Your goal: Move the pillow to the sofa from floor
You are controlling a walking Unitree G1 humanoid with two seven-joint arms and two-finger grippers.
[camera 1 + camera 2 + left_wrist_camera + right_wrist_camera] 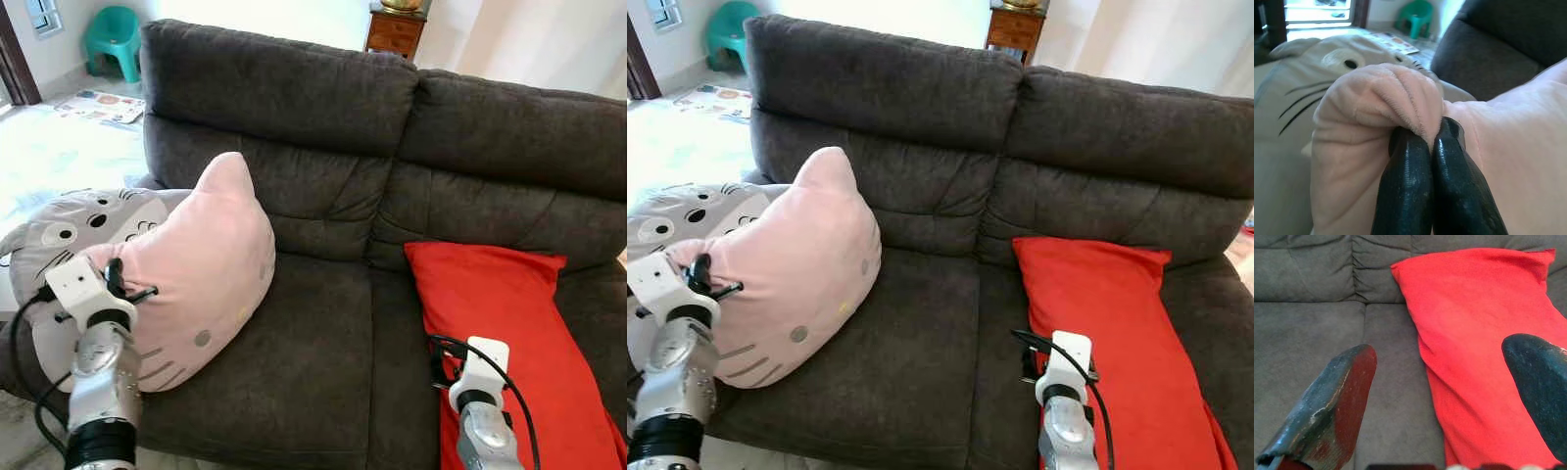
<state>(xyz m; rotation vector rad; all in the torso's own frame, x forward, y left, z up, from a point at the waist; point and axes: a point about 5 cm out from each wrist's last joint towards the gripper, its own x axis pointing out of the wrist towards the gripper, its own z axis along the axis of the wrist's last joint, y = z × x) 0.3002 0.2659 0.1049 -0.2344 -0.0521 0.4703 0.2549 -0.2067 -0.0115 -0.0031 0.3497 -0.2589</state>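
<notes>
The left tool point(1432, 147) is clamped on a bunched fold of the pale pink, cat-eared plush pillow point(201, 269); the two black fingers point(1405, 181) press together with the fabric pinched between their tips, a grip that suits soft stuffing, since a gathered edge gives something firm to hold where the flat face would slip. Ahead of that tool the pillow already rests on the seat of the dark grey fabric sofa point(323, 333), one ear pointing up toward the backrest; so the carrying looks all but finished, and what remains is probably to let go. Just behind the pinched fold lies a grey plush cushion with a cartoon whiskered face point(69, 230), against which the pink pillow leans, which may help it stay put.

The right tool point(1442, 396) hangs spread wide and holds nothing; below and beyond its fingers lies a flat red fabric cushion point(509, 333), propped against the sofa's other half, near but apart from the tool.
</notes>
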